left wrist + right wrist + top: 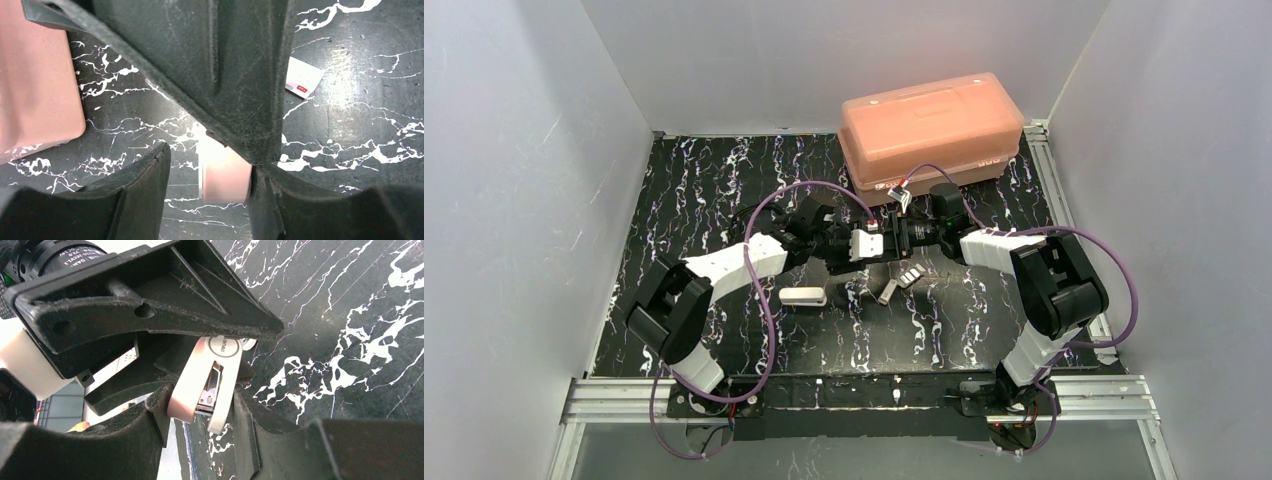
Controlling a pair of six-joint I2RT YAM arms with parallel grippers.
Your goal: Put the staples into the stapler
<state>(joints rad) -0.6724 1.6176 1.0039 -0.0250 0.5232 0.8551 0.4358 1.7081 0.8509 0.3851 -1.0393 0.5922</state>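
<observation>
Contact is made on both long flanks of the stapler [200, 382] by the right end effector [201, 407], which is clenched on it and appears to hold it clear of the desk [724, 190], near the middle, with the silvery channel exposed. The left end effector [210, 162] is set around the same body from the opposite side but released (bare desk is seen between one finger and the shell). The stapler is judged light and rigid, its smooth plastic slippery and its hinged top liable to swing, so it is best taken by the sides of the base, the channel left free. The staples [911, 275] lie on the desk just beside it, thin and easily snapped, and are best pinched gently along their long edges. A whitish packet [304, 80] and a salmon lidded box [929, 125] lie beyond.
</observation>
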